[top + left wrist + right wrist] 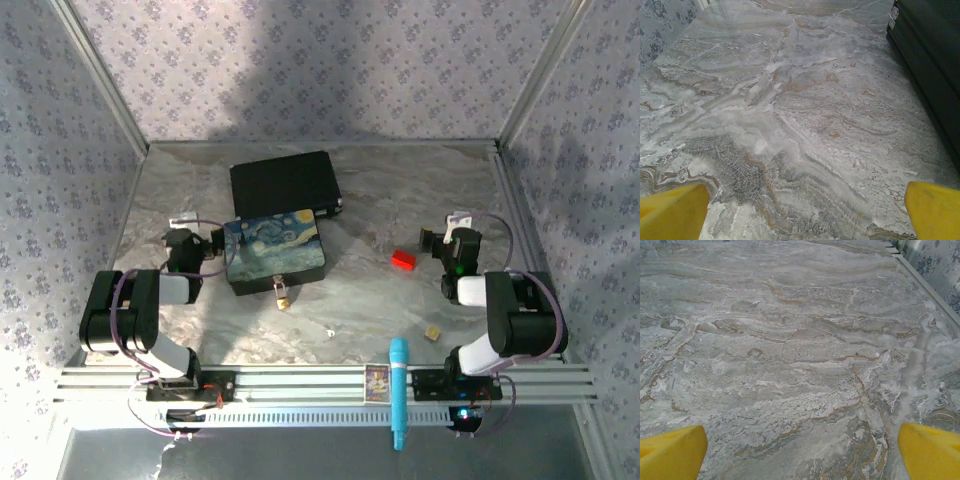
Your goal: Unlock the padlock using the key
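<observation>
The small brass padlock (pixel 283 296) hangs at the front of a painted box (pixel 272 250) near the table's middle. The key (pixel 330 333) is a pale speck on the marble, down and to the right of the padlock. My left gripper (pixel 188 232) stands just left of the painted box. In the left wrist view its yellow fingertips (pixel 672 212) are spread wide over bare marble, nothing between them. My right gripper (pixel 450 232) is at the right, past a red block (pixel 403 260). Its yellow fingertips (pixel 670 452) are also far apart and hold nothing.
A black case (pixel 285 185) lies behind the painted box, and its side shows in the left wrist view (pixel 935 75). A small tan cube (pixel 432 332) sits near the right arm's base. A blue toy microphone lies across the front rail. Patterned walls close in three sides.
</observation>
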